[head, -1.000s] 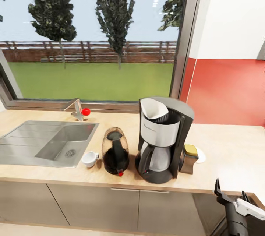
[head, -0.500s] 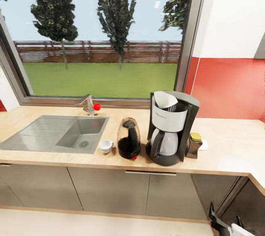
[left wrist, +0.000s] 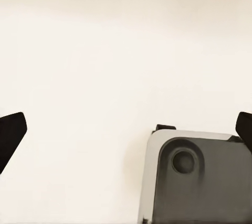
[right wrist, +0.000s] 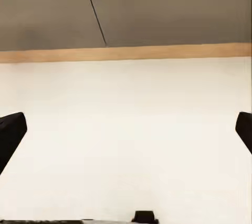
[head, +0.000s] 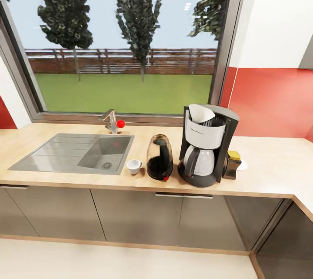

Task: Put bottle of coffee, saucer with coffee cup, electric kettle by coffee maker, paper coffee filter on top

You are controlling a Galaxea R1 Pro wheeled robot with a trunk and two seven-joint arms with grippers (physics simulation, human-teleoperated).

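my left gripper (left wrist: 126,129) and right gripper (right wrist: 126,129) hang spread wide over pale floor; the coffee cup (head: 134,166) sits far off, left of the electric kettle (head: 159,163).

Home kitchen. Long pale wood-look countertop (head: 269,170) ran over glossy dark grey cabinet fronts (head: 130,218). Steel sink (head: 74,153) with tap (head: 111,121) sat below big window (head: 126,44) facing lawn, fence, trees. Coffee maker (head: 208,145), electric kettle (head: 159,163), coffee cup (head: 134,166) stood on worktop. Red-and-white wall (head: 274,74) behind.
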